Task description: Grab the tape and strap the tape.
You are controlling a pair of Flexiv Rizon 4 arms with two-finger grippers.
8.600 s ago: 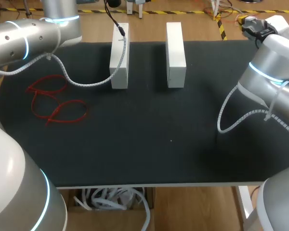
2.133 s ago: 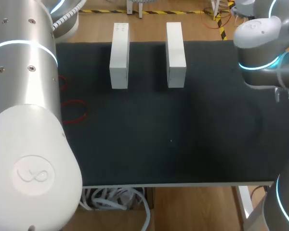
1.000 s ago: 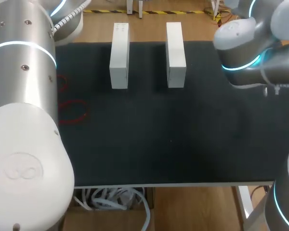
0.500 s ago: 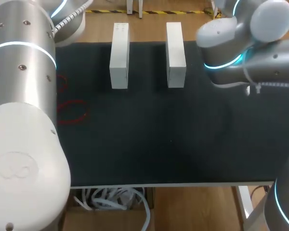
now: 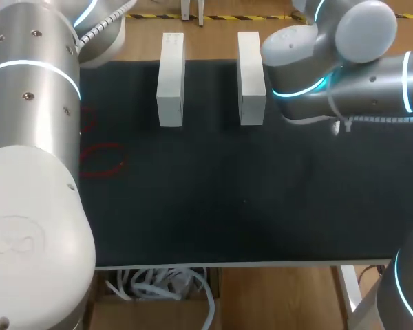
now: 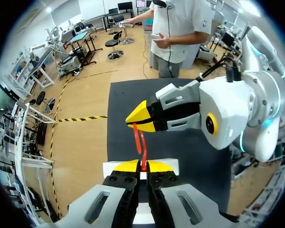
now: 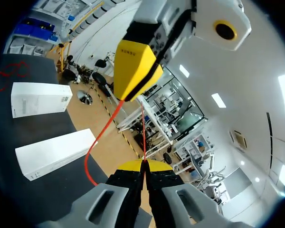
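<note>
Seen from above: a rectangular table topped edge to edge with a black mat [image 5: 213,206]. Lying flat at the far side of the mat, a long white rectangular block on the left [image 5: 171,79] and a matching white rectangular block on the right [image 5: 250,75]. Both set lengthwise front to back, parallel, apart from each other, with a strip of bare mat between. Near the mat's left edge, thin red plastic strap loops [image 5: 103,159], flat on the mat and partly hidden behind the left arm. Well apart from the blocks, and nearer the front than they are. From the right wrist view, both blocks side by side on the mat, with the loops beyond them.
</note>
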